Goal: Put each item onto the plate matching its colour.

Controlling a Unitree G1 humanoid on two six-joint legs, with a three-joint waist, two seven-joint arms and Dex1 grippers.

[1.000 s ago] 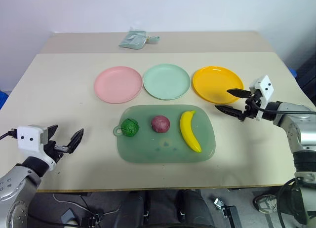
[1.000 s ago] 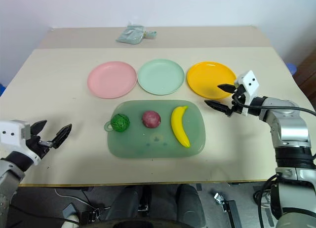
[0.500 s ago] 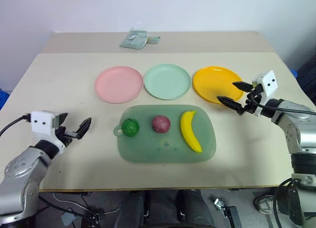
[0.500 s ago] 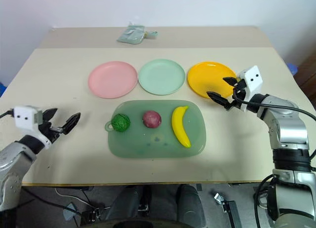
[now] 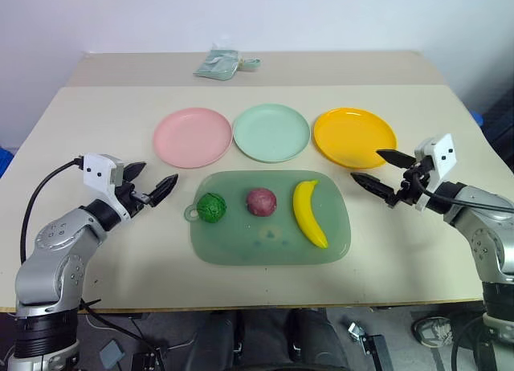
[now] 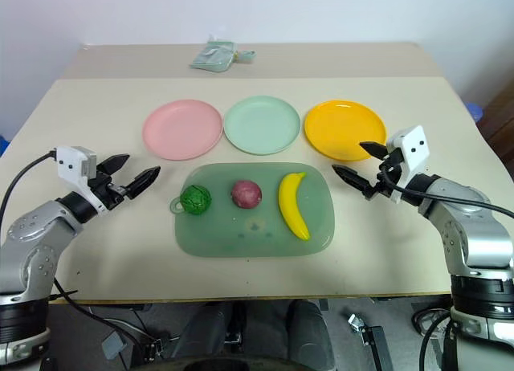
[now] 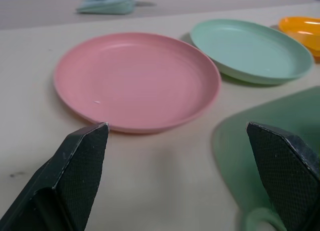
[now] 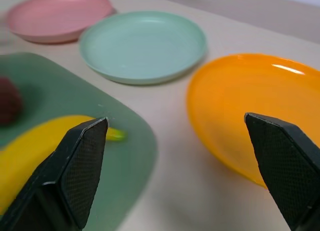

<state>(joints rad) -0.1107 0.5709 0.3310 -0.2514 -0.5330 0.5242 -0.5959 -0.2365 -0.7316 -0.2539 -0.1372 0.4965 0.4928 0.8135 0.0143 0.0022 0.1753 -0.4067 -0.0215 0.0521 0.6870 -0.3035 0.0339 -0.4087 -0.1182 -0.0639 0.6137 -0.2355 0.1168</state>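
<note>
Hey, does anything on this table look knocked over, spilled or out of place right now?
Nothing stands out. The round pink plastic plate, mint green plate and orange-yellow plate sit flat in a row, all bare. The only stray is a pale green plastic packet at the far edge.

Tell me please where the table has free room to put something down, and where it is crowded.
Free: the near strip of table in front of the green board, and the far strip around the pale packet. Crowded: the middle, where the pink plate, mint plate and orange plate sit just behind the board.
</note>
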